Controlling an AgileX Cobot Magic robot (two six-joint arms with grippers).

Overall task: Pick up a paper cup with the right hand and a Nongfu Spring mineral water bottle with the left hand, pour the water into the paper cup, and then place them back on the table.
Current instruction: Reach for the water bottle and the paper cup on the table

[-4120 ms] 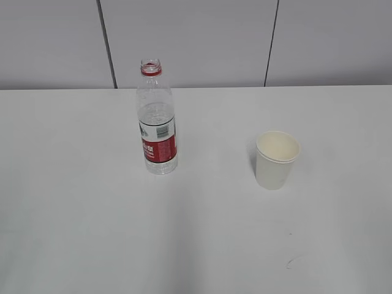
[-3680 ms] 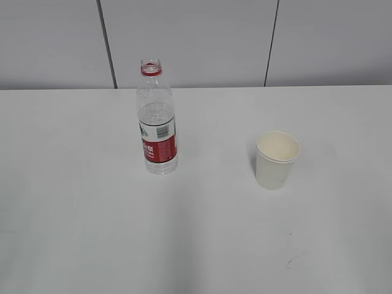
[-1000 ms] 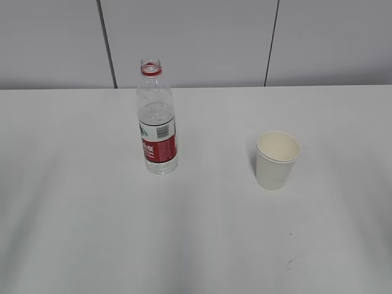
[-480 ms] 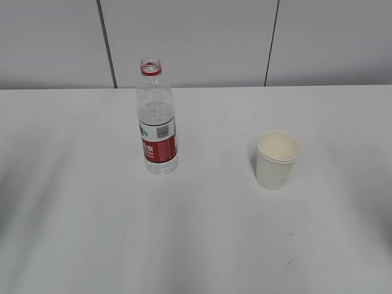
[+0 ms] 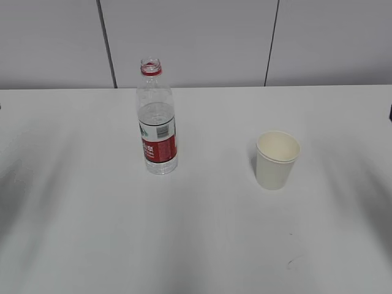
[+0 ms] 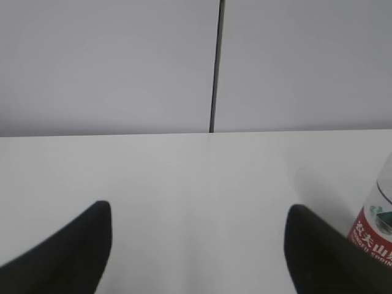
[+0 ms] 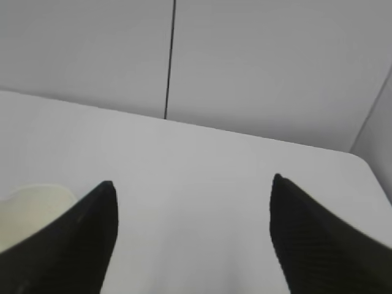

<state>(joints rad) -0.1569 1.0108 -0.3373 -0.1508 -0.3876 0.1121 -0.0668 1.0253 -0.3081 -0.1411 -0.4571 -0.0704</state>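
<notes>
The clear mineral water bottle [image 5: 158, 119], uncapped with a red neck ring and red-and-white label, stands upright left of centre on the white table [image 5: 202, 233]. Its label edge shows at the right of the left wrist view [image 6: 378, 229]. The cream paper cup [image 5: 277, 160] stands upright right of centre; its rim shows at the lower left of the right wrist view [image 7: 30, 211]. My left gripper [image 6: 199, 211] is open and empty, left of the bottle. My right gripper [image 7: 193, 187] is open and empty, right of the cup. Only slivers of the arms show at the edges of the exterior view.
A grey panelled wall [image 5: 196, 43] with dark vertical seams runs behind the table's far edge. A small dark scuff mark [image 5: 293, 262] lies near the front right. The table's right corner [image 7: 361, 160] shows in the right wrist view.
Soft shadows have spread over the table from both sides, and dark slivers of the arms have appeared at the left and right edges. The bottle and cup have not moved.
</notes>
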